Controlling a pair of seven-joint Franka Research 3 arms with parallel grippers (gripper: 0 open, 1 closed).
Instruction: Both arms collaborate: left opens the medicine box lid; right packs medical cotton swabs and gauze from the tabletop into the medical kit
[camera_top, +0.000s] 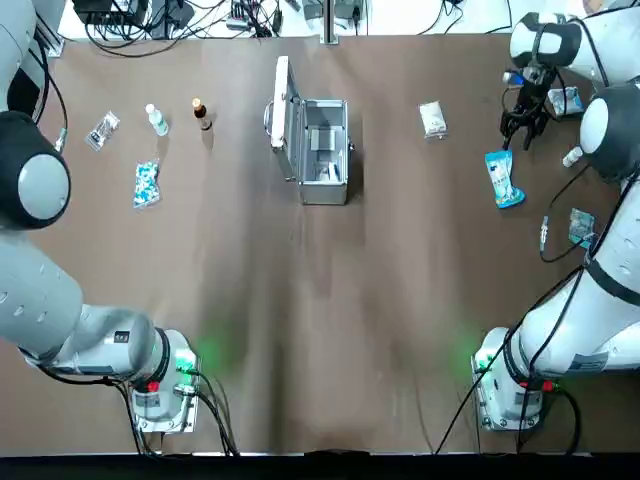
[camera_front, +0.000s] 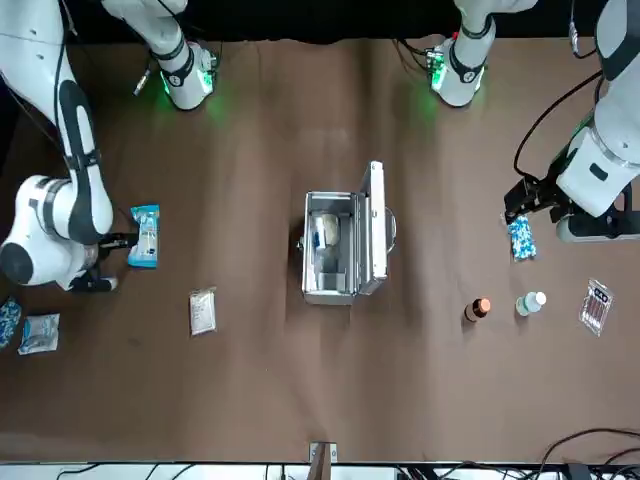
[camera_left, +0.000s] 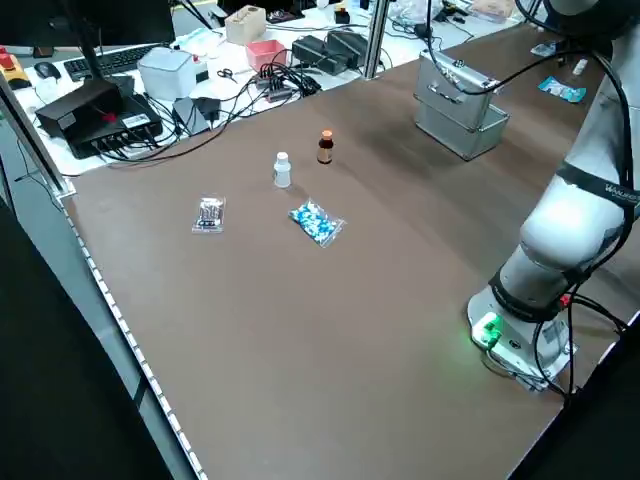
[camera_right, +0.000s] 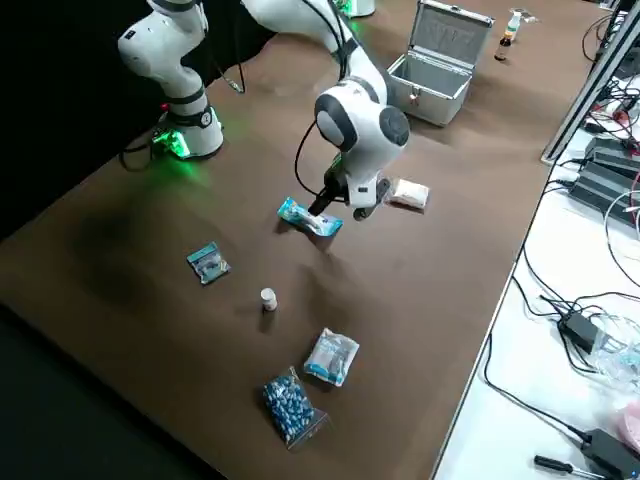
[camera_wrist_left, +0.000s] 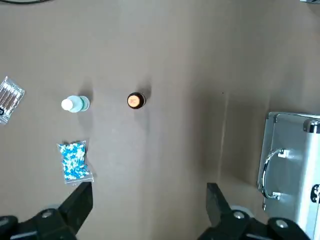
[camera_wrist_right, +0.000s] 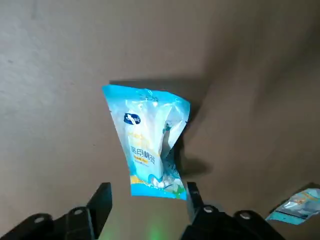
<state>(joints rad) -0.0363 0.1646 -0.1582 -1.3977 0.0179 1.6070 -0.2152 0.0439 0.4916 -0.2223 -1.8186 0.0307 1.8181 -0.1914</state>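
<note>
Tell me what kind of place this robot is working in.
Probably a robotics lab or test workspace: two robot arms share a brown-covered table, a metal frame post stands at its edge, and a desk beyond holds a keyboard and tangled cables.

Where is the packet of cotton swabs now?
In the top view, the bright-blue cotton swabs packet lies on the table's right side, just below the right gripper.

There's the silver medical kit (camera_top: 324, 190) standing open with its lid (camera_top: 284, 120) swung up on the left, the blue packet of medical cotton swabs (camera_top: 504, 180) and the white gauze (camera_top: 433, 120) lying over to the right, apart from each other
</note>
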